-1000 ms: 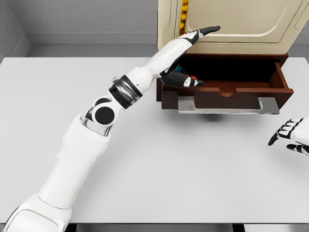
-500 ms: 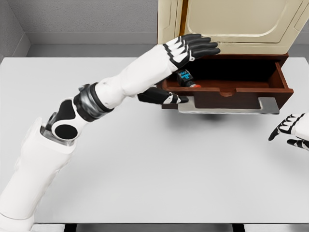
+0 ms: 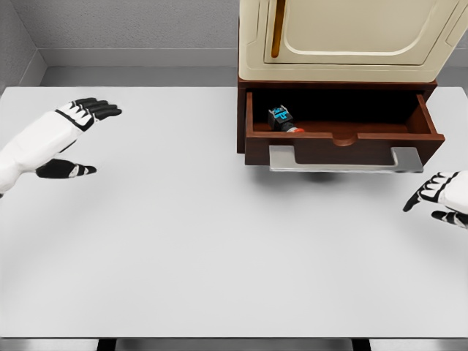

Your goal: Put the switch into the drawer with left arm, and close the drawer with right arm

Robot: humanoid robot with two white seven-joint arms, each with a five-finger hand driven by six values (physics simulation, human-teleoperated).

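Switch (image 3: 281, 119) lay inside the open drawer (image 3: 344, 139), at its left end, so closing was what remained. The right hand (image 3: 442, 197), fingers loosely spread and empty, sat at the table's (image 3: 219, 241) right edge, below and right of the handle (image 3: 344, 159), whose long axis ran left-right. The left hand (image 3: 69, 135), open and empty, was well apart at far left.

single head view, high, angled down over table (image 3: 219, 256), probably mid-range.

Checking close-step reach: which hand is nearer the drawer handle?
Right. The right hand sits just below-right of the drawer handle; the left hand is far off, open, at the table's left edge.
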